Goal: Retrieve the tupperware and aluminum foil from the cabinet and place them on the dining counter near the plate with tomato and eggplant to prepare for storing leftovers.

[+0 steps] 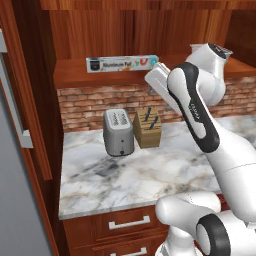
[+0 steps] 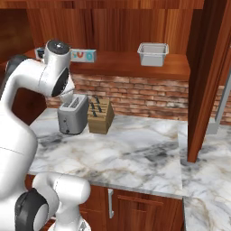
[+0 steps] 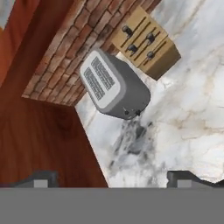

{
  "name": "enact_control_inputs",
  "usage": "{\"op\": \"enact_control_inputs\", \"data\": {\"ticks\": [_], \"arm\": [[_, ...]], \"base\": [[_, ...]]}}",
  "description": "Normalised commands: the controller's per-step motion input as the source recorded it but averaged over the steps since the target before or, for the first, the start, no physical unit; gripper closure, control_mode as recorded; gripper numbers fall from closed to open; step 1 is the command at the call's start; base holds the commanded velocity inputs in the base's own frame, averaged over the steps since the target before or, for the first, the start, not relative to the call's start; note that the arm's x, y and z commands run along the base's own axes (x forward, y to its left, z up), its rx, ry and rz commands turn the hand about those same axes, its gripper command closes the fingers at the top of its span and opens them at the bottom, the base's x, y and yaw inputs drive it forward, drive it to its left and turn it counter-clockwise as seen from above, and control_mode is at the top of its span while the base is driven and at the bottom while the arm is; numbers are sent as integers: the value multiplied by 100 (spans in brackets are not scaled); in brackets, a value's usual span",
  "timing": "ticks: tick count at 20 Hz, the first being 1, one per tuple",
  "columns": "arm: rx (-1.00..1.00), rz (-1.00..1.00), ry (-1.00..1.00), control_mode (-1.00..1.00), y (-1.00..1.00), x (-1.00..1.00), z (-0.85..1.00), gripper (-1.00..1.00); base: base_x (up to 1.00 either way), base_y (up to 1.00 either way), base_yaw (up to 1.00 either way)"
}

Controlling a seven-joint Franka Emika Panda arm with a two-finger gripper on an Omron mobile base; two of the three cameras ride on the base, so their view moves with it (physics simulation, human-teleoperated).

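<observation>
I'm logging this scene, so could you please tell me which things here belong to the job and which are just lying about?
Job: aluminum foil and tupperware, both on the open cabinet shelf.

Lying about: toaster, knife block, both on the marble counter.

Long narrow foil carton (image 1: 121,63): white and pale blue, dark end, dark lettering, red-orange marks. Shallow rectangular plastic container (image 2: 153,53): translucent grey-white. Open wooden wall cabinet shelf (image 2: 135,65): reddish-brown, streaked grain. Brick backsplash (image 1: 95,104): red-brown with pale mortar lines. Marble counter top (image 1: 140,172): white, grey and tan veining. Boxy metal toaster (image 1: 118,132): grey, darker slots. Wooden knife block (image 1: 147,128): tan, black handles. Base-unit drawer handles (image 1: 129,223): silver.
</observation>
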Motion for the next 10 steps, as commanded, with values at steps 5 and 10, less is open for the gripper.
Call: {"op": "enact_control_inputs", "data": {"ticks": [5,10], "arm": [[48,-31,19,-100,5,0,14,-100],[41,-17,37,-100,0,6,66,-100]], "base": [[0,0,0],[0,0,0]]}}
